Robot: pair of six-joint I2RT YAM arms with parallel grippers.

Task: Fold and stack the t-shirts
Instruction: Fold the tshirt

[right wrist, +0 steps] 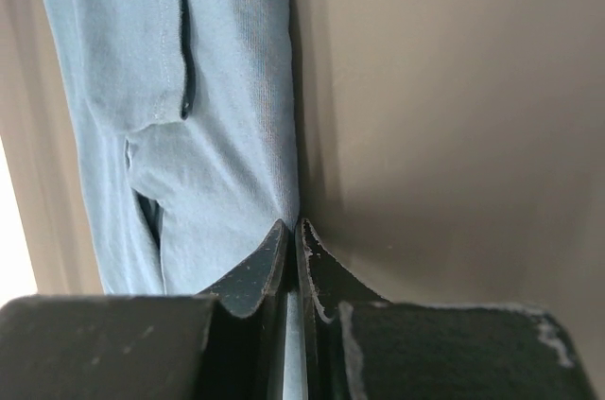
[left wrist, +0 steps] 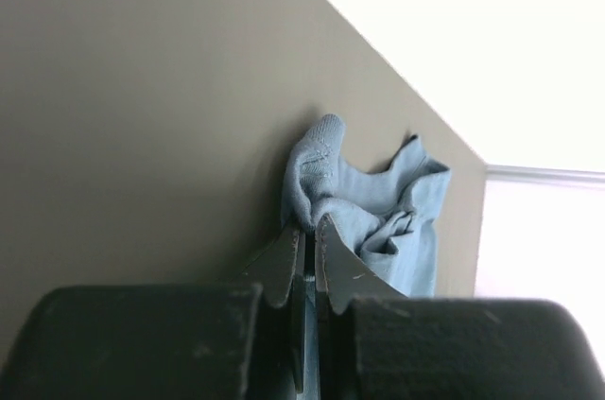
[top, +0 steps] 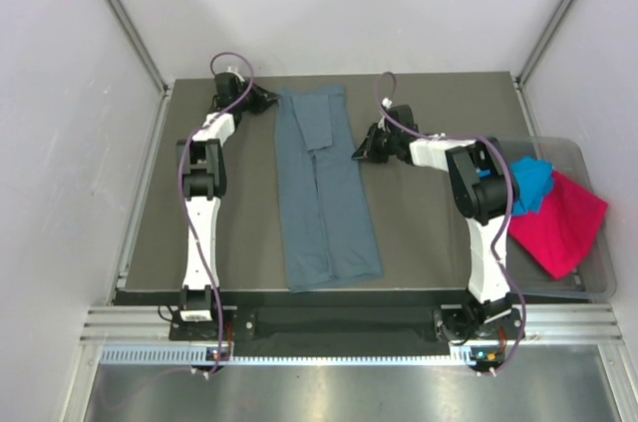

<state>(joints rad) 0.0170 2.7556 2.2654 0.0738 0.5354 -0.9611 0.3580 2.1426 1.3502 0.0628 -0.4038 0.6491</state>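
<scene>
Left gripper (left wrist: pixel 304 228) and right gripper (right wrist: pixel 291 228) pinch soft slate-blue t-shirt (top: pixel 329 203) (long folded strip).

white links (top: pixel 202 237), black joints (top: pixel 204 168), purple cables (top: pixel 230 55)

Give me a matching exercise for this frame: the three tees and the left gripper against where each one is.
1 slate-blue t-shirt
2 turquoise t-shirt
3 magenta t-shirt
4 left gripper

a crumpled in the clear tub, beside the right arm
b shut on a far corner of cloth
c long strip in the middle
d spread in the tub's outer side

Pairs: 1-c, 2-a, 3-d, 4-b
</scene>
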